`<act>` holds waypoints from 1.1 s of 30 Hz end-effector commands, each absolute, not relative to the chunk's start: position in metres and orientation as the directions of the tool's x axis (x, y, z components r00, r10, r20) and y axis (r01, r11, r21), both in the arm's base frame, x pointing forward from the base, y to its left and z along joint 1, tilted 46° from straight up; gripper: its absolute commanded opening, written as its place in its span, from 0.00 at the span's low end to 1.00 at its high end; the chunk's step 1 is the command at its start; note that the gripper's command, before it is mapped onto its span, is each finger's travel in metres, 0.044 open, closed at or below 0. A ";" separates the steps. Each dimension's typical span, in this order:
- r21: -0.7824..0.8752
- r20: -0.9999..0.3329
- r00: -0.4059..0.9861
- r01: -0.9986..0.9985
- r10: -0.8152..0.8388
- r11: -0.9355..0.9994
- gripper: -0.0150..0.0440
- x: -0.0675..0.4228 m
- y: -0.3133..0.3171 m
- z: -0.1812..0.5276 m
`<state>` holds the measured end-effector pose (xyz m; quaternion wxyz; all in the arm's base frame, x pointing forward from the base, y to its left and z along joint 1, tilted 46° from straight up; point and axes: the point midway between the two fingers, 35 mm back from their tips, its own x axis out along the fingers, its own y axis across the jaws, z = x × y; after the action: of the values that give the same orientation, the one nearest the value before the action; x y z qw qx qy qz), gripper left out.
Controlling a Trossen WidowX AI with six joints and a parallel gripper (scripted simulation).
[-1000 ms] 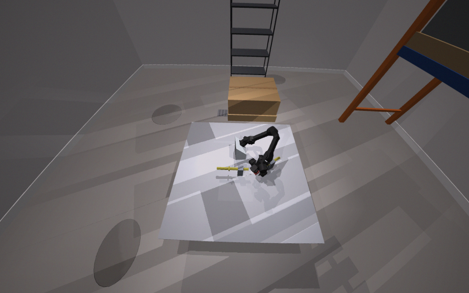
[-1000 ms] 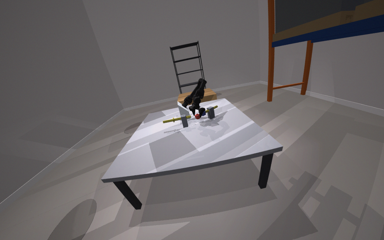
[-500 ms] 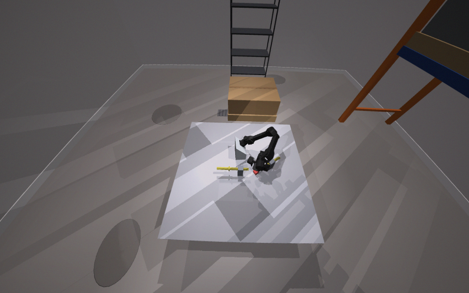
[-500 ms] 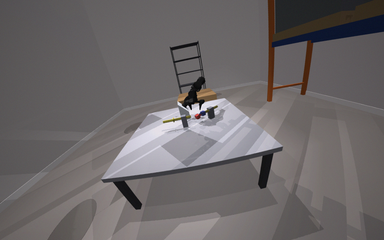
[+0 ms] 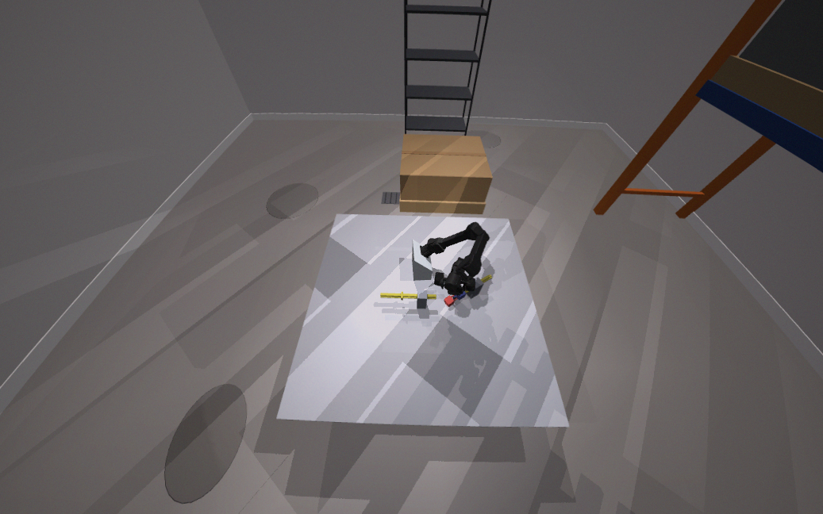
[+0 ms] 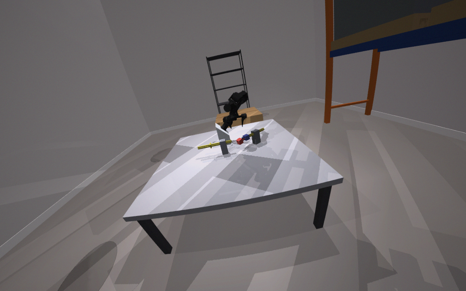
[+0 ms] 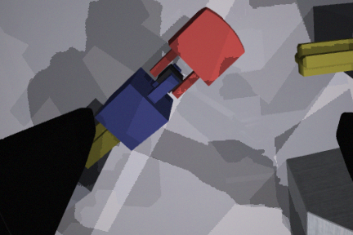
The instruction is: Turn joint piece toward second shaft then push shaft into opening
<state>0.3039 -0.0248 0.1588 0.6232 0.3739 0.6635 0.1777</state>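
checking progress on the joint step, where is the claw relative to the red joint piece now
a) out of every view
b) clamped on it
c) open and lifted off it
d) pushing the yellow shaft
c: the claw stands open with nothing between its fingers, and the red joint piece lies free below it.

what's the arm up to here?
The gripper is open and holds nothing; it hangs above the red joint piece, clear of it. That piece is hinged to the blue piece on the fixed shaft's end. The second shaft sits apart from the red piece, tip not in the opening. Both dark fingers show at the wrist view's edges. Pushing the shaft in is not yet done.
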 end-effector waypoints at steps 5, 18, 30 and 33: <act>0.701 -0.694 0.057 0.280 0.718 0.655 1.00 0.310 -0.007 0.132; 0.633 -0.711 0.066 0.494 0.700 0.597 1.00 0.310 -0.001 0.128; 0.510 -0.731 0.081 0.724 0.677 0.465 1.00 0.311 0.006 0.122; 0.475 -0.736 0.085 0.772 0.672 0.423 1.00 0.311 0.008 0.121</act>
<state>0.3111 0.0058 0.1226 0.5248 0.5149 0.6777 -0.0163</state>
